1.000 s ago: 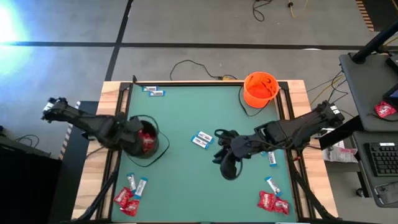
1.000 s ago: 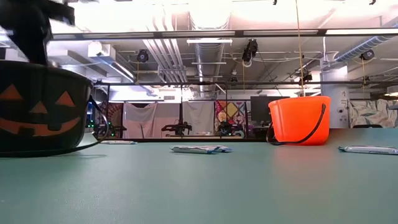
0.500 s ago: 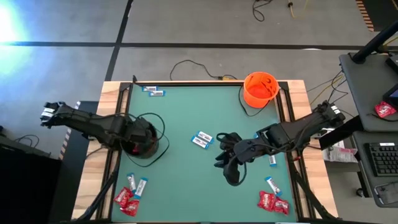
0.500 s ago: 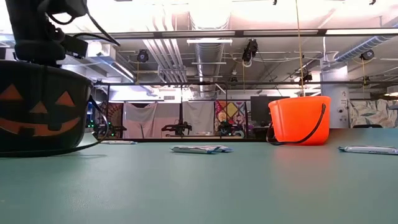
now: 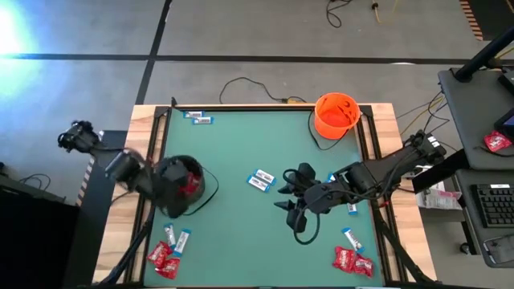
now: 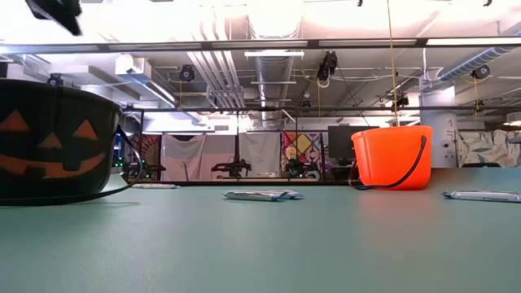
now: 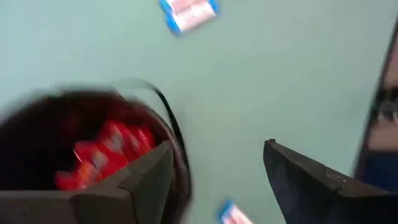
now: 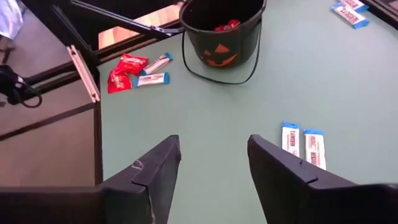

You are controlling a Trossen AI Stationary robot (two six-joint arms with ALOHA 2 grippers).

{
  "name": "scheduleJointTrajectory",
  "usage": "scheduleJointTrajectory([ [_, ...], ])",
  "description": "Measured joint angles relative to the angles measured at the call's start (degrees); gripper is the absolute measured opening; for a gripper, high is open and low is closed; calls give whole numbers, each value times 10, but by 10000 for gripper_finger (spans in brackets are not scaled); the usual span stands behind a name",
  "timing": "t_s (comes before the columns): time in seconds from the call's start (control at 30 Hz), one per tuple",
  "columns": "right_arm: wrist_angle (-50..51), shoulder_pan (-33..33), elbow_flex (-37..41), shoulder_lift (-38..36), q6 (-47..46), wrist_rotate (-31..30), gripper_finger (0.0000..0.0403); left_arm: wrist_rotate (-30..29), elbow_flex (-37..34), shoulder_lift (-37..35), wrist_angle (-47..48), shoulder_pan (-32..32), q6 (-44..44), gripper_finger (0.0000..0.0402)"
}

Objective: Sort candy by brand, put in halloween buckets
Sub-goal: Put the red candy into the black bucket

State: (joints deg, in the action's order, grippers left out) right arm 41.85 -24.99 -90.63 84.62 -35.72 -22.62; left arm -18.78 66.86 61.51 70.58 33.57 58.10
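My left hand hangs just over the black bucket, fingers spread and holding nothing; red packets lie inside it. My right hand hovers mid-worktop, fingers apart and empty, with a pair of white-and-blue bars on the green worktop just ahead of it.

To do the next pick well, I judge I should drop the right hand straight over one bar, straddle its narrow width, and close on that bar alone, since the two lie side by side almost touching.

The orange bucket sits in the far right corner near the raised wooden edge, so I should carry high enough to clear its rim. More sweets crowd the near corners; the middle is roomiest for swinging across.
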Motion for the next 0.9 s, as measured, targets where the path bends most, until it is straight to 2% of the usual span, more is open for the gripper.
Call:
scheduleJointTrajectory([
  [0.1,2,0,1,0,14,0,194,61,-4,38,6,69,37,234],
  [0.27,6,-3,2,0,17,0,212,224,-16,98,-11,175,99,227],
  [0.4,12,-11,3,0,18,-19,227,261,-29,130,-80,232,175,215],
  [0.5,13,-14,5,0,23,-34,239,299,-54,143,-133,233,223,201],
  [0.67,13,-14,8,0,23,-35,260,348,-94,165,-141,208,267,177],
  [0.8,13,-14,8,0,-3,-35,272,411,-125,188,-176,205,306,168],
  [0.9,13,-14,9,0,-16,-35,277,422,-144,209,-219,204,330,168],
])
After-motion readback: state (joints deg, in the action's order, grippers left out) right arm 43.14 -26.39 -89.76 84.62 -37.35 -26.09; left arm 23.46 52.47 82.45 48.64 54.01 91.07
